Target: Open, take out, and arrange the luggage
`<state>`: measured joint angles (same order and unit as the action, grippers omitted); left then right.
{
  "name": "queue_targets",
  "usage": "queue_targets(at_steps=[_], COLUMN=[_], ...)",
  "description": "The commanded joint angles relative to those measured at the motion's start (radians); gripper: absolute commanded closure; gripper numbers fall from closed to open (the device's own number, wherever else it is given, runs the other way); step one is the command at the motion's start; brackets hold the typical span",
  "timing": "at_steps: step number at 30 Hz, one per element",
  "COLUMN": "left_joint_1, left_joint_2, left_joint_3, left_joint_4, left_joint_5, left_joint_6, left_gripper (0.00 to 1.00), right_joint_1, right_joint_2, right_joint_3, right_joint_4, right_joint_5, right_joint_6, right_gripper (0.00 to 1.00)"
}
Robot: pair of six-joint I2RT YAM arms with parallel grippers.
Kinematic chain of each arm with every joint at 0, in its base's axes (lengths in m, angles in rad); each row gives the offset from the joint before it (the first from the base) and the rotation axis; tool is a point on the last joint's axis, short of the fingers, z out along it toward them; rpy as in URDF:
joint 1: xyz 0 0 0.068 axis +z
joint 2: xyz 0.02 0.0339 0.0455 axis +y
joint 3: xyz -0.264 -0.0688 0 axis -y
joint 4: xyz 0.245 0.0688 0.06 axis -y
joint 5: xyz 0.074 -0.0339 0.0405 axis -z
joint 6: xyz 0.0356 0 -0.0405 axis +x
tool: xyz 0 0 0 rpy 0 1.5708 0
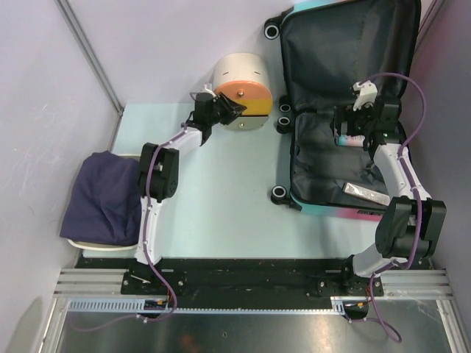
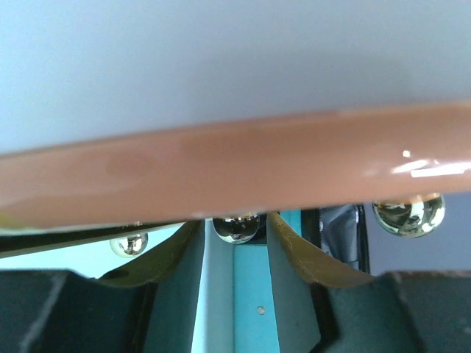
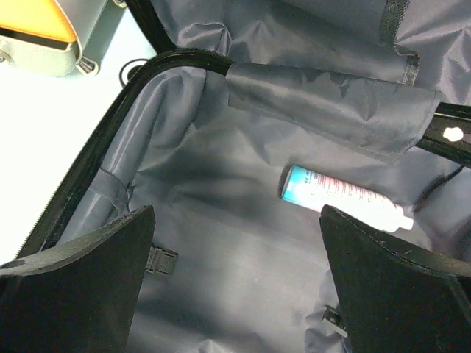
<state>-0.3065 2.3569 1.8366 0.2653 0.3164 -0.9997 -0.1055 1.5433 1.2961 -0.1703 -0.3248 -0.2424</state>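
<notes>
"Luggage (image 1: pixel 324 51), teal-pink hard-shell suitcase, where was it?"
"Lay open, far right of pale green table (image 1: pixel 221 191), crinkled dark grey fabric lining (image 3: pixel 221 147) showing."
"Left gripper (image 1: pixel 232 109)?"
"Fingers (image 2: pixel 184 257) half apart around shiny gold ball knob (image 2: pixel 235 228) on cream cylindrical box (image 1: pixel 239 73); contact unclear."
"Right gripper (image 3: pixel 235 243)?"
"Spread wide, empty, above white-blue plastic tube (image 3: pixel 342 197)."

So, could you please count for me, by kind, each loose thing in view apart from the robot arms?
Open suitcase: 1
Cream cylindrical drawer box: 1
White-and-blue tube, in the suitcase: 1
Flat silvery packet, in the suitcase: 1
Navy cloth: 1
White tray, under the cloth: 1
Total: 6
</notes>
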Motion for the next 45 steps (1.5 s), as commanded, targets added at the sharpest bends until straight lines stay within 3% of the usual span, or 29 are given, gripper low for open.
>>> queue_targets(at_steps=[1, 4, 7, 11, 14, 36, 38, 39, 40, 42, 44, 45], left_joint_1=[0.007, 0.009, 0.012, 0.014, 0.014, -0.037, -0.039, -0.039, -0.039, -0.034, -0.026, -0.022], left_joint_2=[-0.008, -0.004, 0.002, -0.014, -0.048, -0.381, -0.387, -0.389, -0.389, -0.38, -0.369, -0.366], left_joint_3=[0.05, 0.056, 0.053, 0.004, -0.054, -0.556, -0.569, -0.568, -0.565, -0.542, -0.516, -0.511], left_joint_4=[0.025, 0.019, 0.014, 0.014, 0.018, 0.107, 0.107, 0.109, 0.109, 0.109, 0.109, 0.109], left_joint_5=[-0.033, -0.031, -0.017, 0.018, 0.05, 0.067, 0.053, 0.046, 0.038, 0.038, 0.07, 0.082], left_joint_6=[-0.123, -0.157, -0.174, -0.188, -0.203, -0.267, -0.266, -0.264, -0.26, -0.248, -0.211, -0.199], left_gripper=[0.56, 0.56, 0.64, 0.84, 0.91, 0.94, 0.84, 0.76, 0.6, 0.48, 0.24, 0.2], right_joint_1=[0.018, 0.029, 0.039, 0.049, 0.05, -0.039, -0.046, -0.048, -0.051, -0.056, -0.06, -0.066], right_joint_2=[-0.032, -0.031, -0.028, -0.014, -0.003, 0.083, 0.092, 0.095, 0.104, 0.113, 0.138, 0.152], right_joint_3=[0.048, 0.051, 0.058, 0.074, 0.081, 0.123, 0.127, 0.129, 0.132, 0.146, 0.166, 0.193], right_joint_4=[-0.014, -0.018, -0.021, -0.026, -0.024, -0.024, -0.032, -0.044, -0.051, -0.083, -0.113, -0.13], right_joint_5=[0.024, 0.03, 0.033, 0.035, 0.027, -0.128, -0.138, -0.148, -0.152, -0.16, -0.184, -0.192], right_joint_6=[-0.017, -0.02, -0.032, -0.043, -0.044, -0.101, -0.112, -0.126, -0.136, -0.179, -0.219, -0.239], right_gripper=[0.0, 0.0, 0.0, 0.0, 0.0, 0.0, 0.0, 0.0, 0.0, 0.0, 0.0, 0.0])
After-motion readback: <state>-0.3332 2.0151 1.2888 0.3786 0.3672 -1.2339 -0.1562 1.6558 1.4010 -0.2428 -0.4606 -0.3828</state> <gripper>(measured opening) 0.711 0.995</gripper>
